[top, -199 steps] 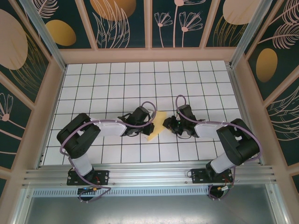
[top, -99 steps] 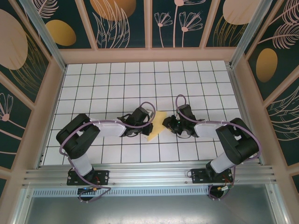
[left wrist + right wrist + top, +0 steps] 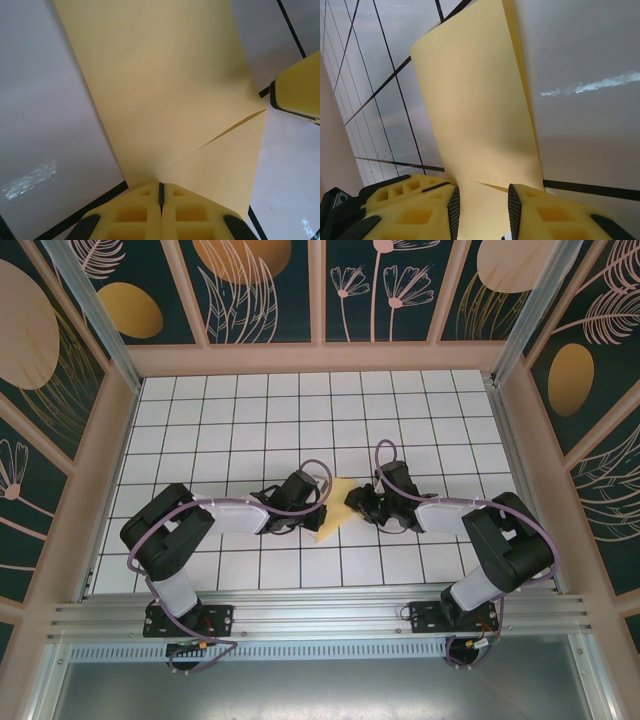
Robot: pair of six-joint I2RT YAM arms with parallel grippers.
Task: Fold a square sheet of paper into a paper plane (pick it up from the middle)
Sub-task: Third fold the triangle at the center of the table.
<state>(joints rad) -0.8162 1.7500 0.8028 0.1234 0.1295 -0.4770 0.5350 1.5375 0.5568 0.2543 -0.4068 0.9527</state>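
The square sheet of paper (image 3: 336, 510) sits near the middle of the counter (image 3: 250, 420), a little toward 6 o'clock, between the two arms. It is partly folded. In the left wrist view a flap edge runs across it from the tool toward 2 o'clock.

The left tool (image 3: 161, 187) comes in from 9 o'clock and is shut on top of the sheet, inside its edges, pads pressed together with no paper seen between them. The right tool (image 3: 483, 194) comes in from 3 o'clock. Its jaws stand apart with the opposite edge of the sheet lying in the gap, so it straddles the paper without gripping it.

From above, the wrists cover both contact points, so I can't say for certain whether the sheet lies flat on the counter or is lifted slightly. The bowed surface in the right wrist view suggests it is lifted.

What could go wrong from here:
- The left tool's closed tips only rest on the paper. Any tug toward 3 o'clock could slide the paper out from under them.
- If the right tool closes while the sheet is bowed, it may crimp a stray wrinkle instead of catching the edge cleanly.
- It could also catch one layer and miss the flap, which would skew the fold.
- The two tools are close together, so a small misjudged move could knock them into each other or crumple the paper between them.
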